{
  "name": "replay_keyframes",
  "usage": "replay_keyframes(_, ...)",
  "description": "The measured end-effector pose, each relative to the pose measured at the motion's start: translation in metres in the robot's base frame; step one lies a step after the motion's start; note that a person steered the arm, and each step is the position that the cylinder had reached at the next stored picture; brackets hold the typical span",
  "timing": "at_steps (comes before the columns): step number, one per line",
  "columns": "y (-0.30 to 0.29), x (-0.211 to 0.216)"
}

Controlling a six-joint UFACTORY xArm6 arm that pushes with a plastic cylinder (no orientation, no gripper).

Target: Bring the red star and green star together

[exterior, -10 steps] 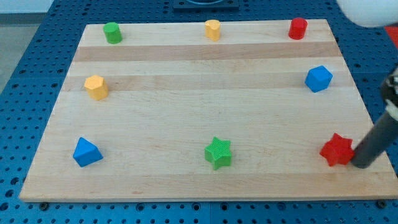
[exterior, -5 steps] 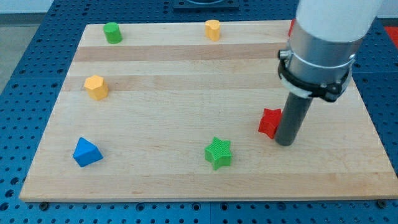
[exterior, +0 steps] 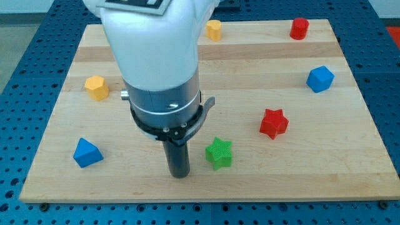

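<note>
The red star (exterior: 274, 122) lies on the wooden board at the view's right of centre. The green star (exterior: 219, 153) lies below and to the left of it, near the view's bottom edge of the board, with a clear gap between the two stars. My tip (exterior: 180, 174) rests on the board just left of the green star, slightly lower than it, with a narrow gap between them. The arm's white and grey body hides the board above the tip.
A blue pyramid-like block (exterior: 86, 153) lies at the view's lower left, a yellow block (exterior: 96, 87) at the left, another yellow block (exterior: 214, 29) at the top, a red cylinder (exterior: 299, 28) at the top right, a blue cube (exterior: 320, 79) at the right.
My tip pushed the red star leftward from the board's lower right, left it there, then crossed to the left side of the green star. The green star has not moved.
</note>
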State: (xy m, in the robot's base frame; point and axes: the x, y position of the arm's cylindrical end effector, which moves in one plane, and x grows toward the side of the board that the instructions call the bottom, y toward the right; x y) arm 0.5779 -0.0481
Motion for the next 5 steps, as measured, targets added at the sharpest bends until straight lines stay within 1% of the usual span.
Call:
replay_keyframes(3,0.077,-0.01)
replay_keyframes(5,0.09,-0.041)
